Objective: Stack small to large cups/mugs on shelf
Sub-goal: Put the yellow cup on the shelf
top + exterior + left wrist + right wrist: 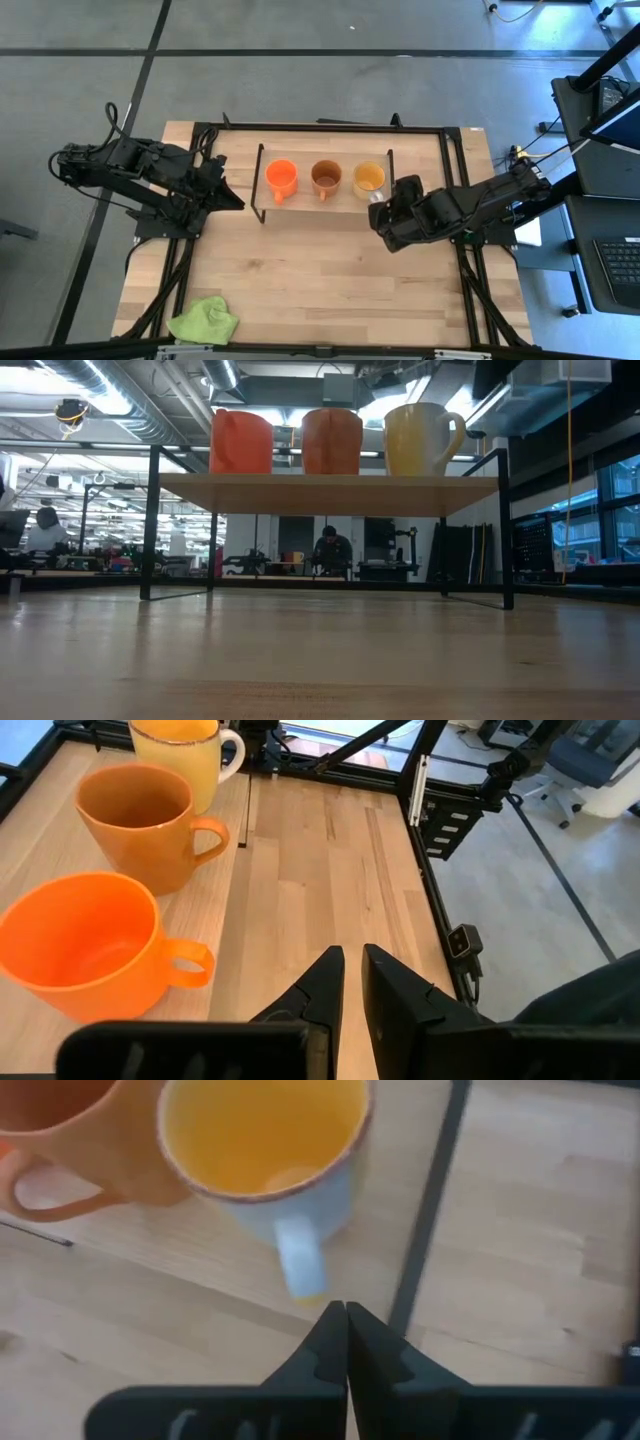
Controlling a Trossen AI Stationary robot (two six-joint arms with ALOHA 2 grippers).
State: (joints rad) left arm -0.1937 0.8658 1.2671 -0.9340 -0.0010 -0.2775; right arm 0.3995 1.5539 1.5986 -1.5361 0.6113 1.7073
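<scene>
My right gripper (346,1330): fingers pressed together, holding nothing, hanging just in front of the shelf's right end, close to the white handle (298,1265) of the yellow mug (262,1142) but apart from it. My left gripper (352,982): fingers nearly together with only a thin slit between them, empty, off the shelf's left end beside the bright orange mug (88,945). Shelf (340,203): 1 low light-wood board on thin black wire legs (150,525), standing toward the far side of the wooden table (320,275). On the shelf, 3 mugs upright in 1 row, side by side, none nested: bright orange at my left (282,178), brown mug (326,177) in the middle, yellow at my right (369,179). From table height the 3 stand level on the board, the yellow one's handle (457,430) pointing outward to the right. Also on the table: 1 lime-green cloth (204,321), crumpled near the front left corner, well apart from the shelf.
</scene>
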